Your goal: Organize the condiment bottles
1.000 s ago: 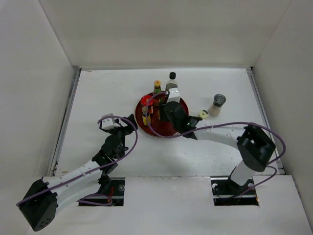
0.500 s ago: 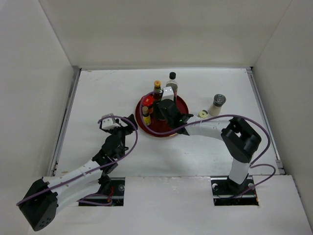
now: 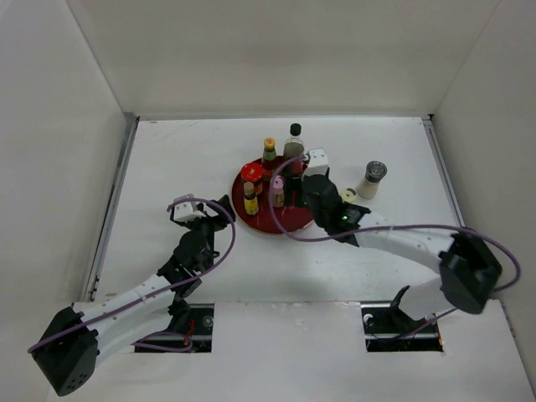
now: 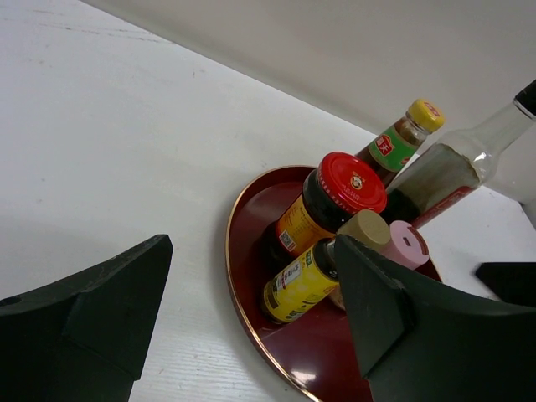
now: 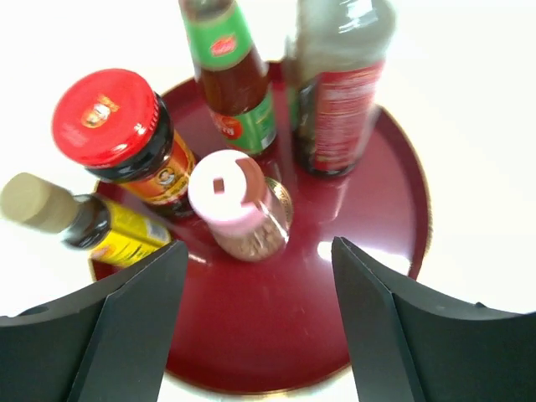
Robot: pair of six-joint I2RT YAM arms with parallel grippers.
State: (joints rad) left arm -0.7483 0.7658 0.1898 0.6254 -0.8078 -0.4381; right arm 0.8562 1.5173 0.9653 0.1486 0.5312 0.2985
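Pink-topped shaker [image 5: 239,205] stands free on the tray [image 5: 394,209], placement looks done!
Right gripper [image 5: 260,335], left gripper [image 4: 251,251]: jaws spread, empty. Next needs a reach for the cream-topped shaker [image 3: 373,178].

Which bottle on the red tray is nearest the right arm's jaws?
The pink-topped shaker in the middle of the tray: it stands directly ahead of the right gripper, while the red-lidded jar and tall dark bottle stand farther back.
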